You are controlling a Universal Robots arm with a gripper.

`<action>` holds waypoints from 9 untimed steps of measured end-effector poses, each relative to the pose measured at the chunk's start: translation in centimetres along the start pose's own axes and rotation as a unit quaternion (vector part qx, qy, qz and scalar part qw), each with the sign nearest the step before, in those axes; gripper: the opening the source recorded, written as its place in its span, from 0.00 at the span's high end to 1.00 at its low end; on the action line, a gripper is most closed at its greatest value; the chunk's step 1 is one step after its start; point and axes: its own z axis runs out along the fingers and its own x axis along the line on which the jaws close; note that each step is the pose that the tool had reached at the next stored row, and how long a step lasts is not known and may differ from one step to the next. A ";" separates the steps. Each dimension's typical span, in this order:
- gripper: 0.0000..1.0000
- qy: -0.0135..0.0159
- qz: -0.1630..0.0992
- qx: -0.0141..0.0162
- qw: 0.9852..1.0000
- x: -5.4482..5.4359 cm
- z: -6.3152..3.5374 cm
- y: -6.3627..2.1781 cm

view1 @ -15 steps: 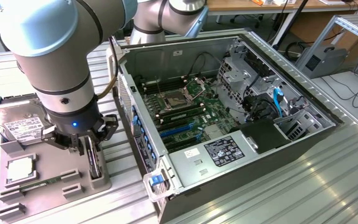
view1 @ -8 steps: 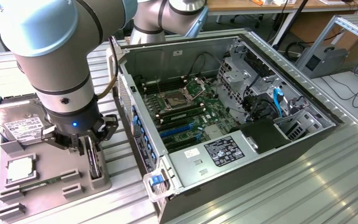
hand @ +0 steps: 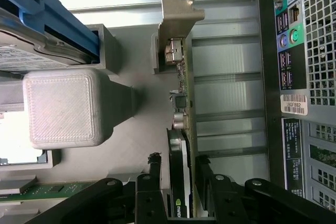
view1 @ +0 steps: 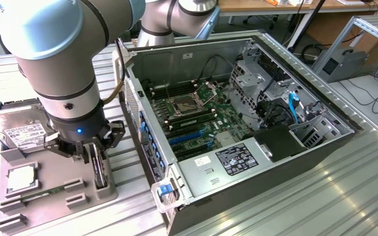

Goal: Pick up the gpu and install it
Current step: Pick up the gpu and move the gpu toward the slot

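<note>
Wrist view, one gripper (hand: pixel 178 162) part-open astride one upright gpu (hand: pixel 182 98) on tray (hand: pixel 142 135), one memory stick (hand: pixel 47 190) nearby

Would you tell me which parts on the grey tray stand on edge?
The thin dark gpu with a silver bracket, at the gripper, and the silver hard drive; the green memory stick lies flat.

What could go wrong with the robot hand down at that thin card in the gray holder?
The gpu stands on its thin edge in the gray holder, so an off-centre pull by the gripper might tilt or jam it. The hard drive and the computer case sit close either side, so a swing could bump them.
</note>
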 end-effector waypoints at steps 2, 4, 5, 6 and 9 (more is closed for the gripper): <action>0.60 0.000 0.000 0.000 1.000 0.0 0.00 0.00; 0.60 0.000 0.000 0.000 1.000 0.0 0.00 0.00; 0.60 0.000 0.000 0.000 1.000 0.0 0.00 0.00; 0.62 0.000 0.000 0.000 1.000 0.0 0.00 0.00; 0.73 0.000 0.000 0.000 1.000 0.0 0.00 0.00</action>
